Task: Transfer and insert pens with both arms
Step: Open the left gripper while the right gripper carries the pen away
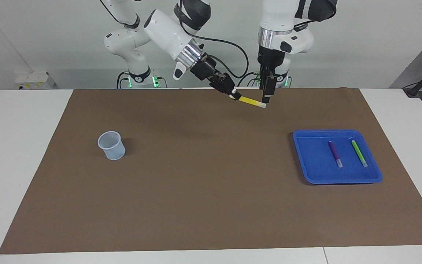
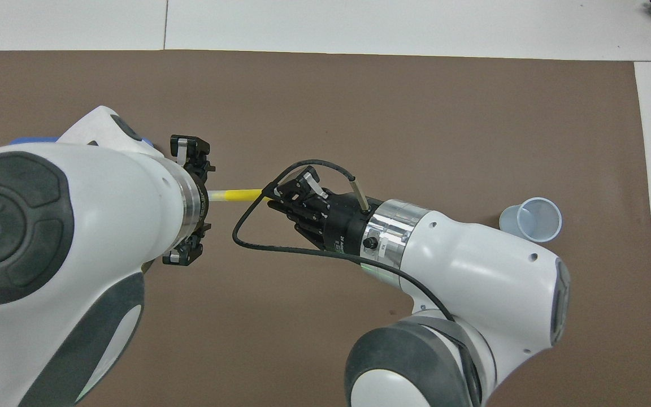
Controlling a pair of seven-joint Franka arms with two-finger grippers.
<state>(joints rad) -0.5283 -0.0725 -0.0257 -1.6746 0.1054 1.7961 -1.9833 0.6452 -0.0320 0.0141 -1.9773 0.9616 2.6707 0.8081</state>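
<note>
The yellow pen (image 1: 250, 102) (image 2: 241, 194) hangs in the air over the middle of the brown mat. My right gripper (image 1: 234, 96) (image 2: 272, 195) is shut on one end of it, and its pale free end slopes down. My left gripper (image 1: 266, 98) points straight down just above that pale end, open and not touching the pen. In the overhead view the left wrist covers its fingertips. The purple pen (image 1: 334, 152) and the green pen (image 1: 359, 153) lie side by side in the blue tray (image 1: 313, 172).
A small translucent cup (image 1: 112, 145) (image 2: 532, 219) stands upright on the brown mat (image 1: 211, 190) toward the right arm's end. The blue tray sits toward the left arm's end. The white bases of my own two arms, with green lights, stand past the table's edge.
</note>
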